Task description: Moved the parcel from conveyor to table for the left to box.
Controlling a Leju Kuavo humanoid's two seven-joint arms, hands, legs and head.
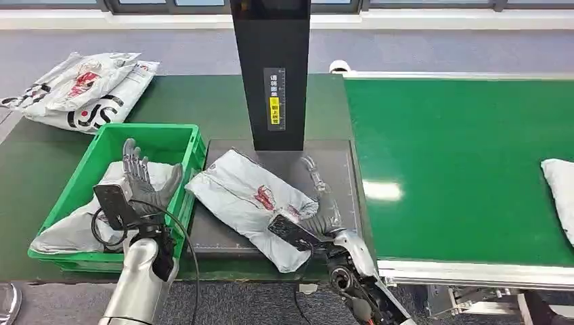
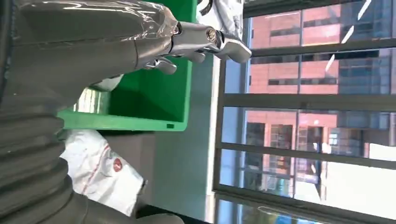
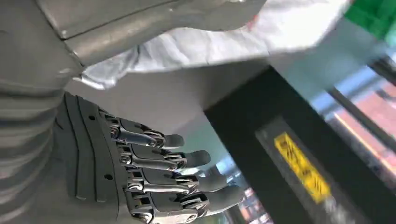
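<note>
Parcel (image 1: 252,203) lay on the grey pad (image 1: 338,159) for boxing; right hand (image 1: 318,203) open beside it, left hand (image 1: 142,177) open over the green crate (image 1: 101,145).

A dark green surface (image 1: 210,101) is seen across the left and middle of the head view. A green crate (image 1: 177,145) is set on it at the lower left, with grey bags inside. Two white bags (image 1: 84,88) are piled at the upper left. A dark mat (image 1: 332,159) is laid at the centre, and a grey parcel (image 1: 247,203) is spread on it, just beside the crate. A black post (image 1: 274,74) is stood at the mat's far edge. To the right, a green conveyor (image 1: 460,162) is placed, with a white parcel (image 1: 560,193) on it at the right edge.
</note>
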